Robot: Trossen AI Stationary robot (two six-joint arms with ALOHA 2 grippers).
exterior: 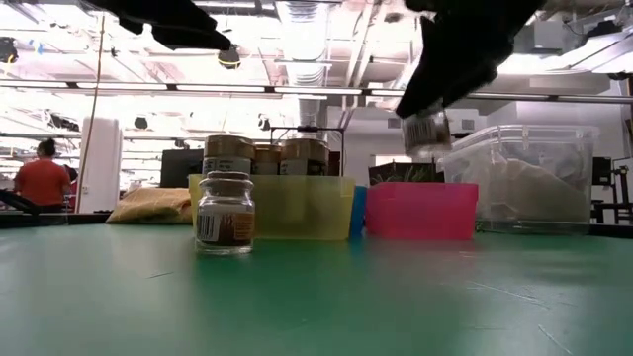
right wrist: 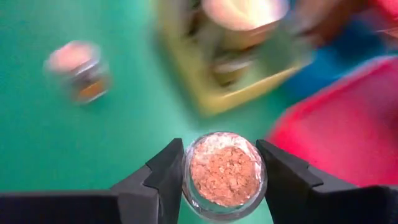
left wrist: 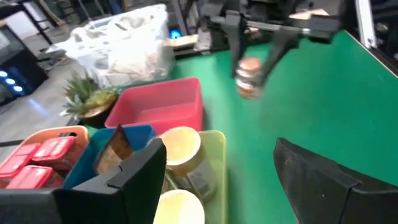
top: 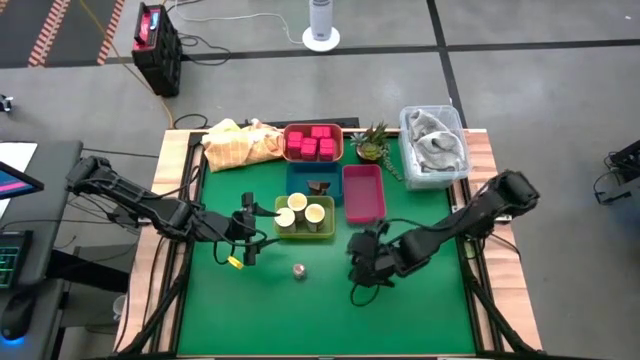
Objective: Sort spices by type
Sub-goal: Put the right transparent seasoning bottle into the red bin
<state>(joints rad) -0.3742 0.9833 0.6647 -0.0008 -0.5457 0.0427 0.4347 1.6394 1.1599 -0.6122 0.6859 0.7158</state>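
My right gripper (top: 362, 262) hangs above the green mat, shut on a tiny jar of brownish spice (right wrist: 224, 169). The low view shows this jar (exterior: 427, 132) well above the table. A second tiny jar (top: 298, 270) stands upright on its base on the mat, near the yellow tray (top: 322, 232). That tray holds round cream-topped jars (top: 315, 212). Bright pink packets (top: 312, 142) lie in the orange tray at the back. A dark brown piece (top: 318, 187) sits in the blue tray. My left gripper (top: 246, 228) stands open beside the yellow tray's left end, with nothing between its fingers. My right gripper pinches the tiny jar's round side wall (right wrist: 188, 177) between its two fingers (right wrist: 166, 177), one on each side. The fingers slant down at it from above. The jar is lifted clear of the mat and shows a little tilted in the low view.
An empty magenta tray (top: 363, 194) lies right of the blue tray (top: 300, 176). A small potted plant (top: 372, 143), a clear bin (top: 436, 146) and a yellow cloth (top: 238, 143) line the far edge. Bare green mat lies toward the near edge. A person (exterior: 42, 178) stands far behind the table.
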